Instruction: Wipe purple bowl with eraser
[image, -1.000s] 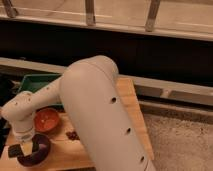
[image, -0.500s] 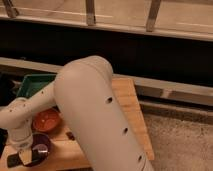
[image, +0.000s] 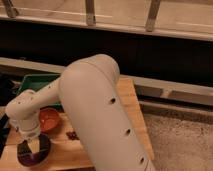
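The purple bowl (image: 31, 154) sits on the wooden table (image: 127, 107) at the bottom left, dark and glossy. My gripper (image: 32, 146) hangs from the pale wrist at a slight tilt above the bowl and covers its middle. The eraser is not visible as a separate thing; it is hidden at the gripper's tip or behind the wrist. My large pale arm (image: 100, 110) crosses the middle of the view and hides much of the table.
An orange-red bowl (image: 49, 119) stands just behind and right of the purple bowl. A cluster of dark reddish crumbs (image: 72, 134) lies to its right. A green tray (image: 36, 81) sits at the table's back left. Grey floor (image: 180, 145) is on the right.
The gripper has shifted slightly to the right over the purple bowl, coming from over its left rim. The arm's elbow has swung a little with it. The bowls have not moved.
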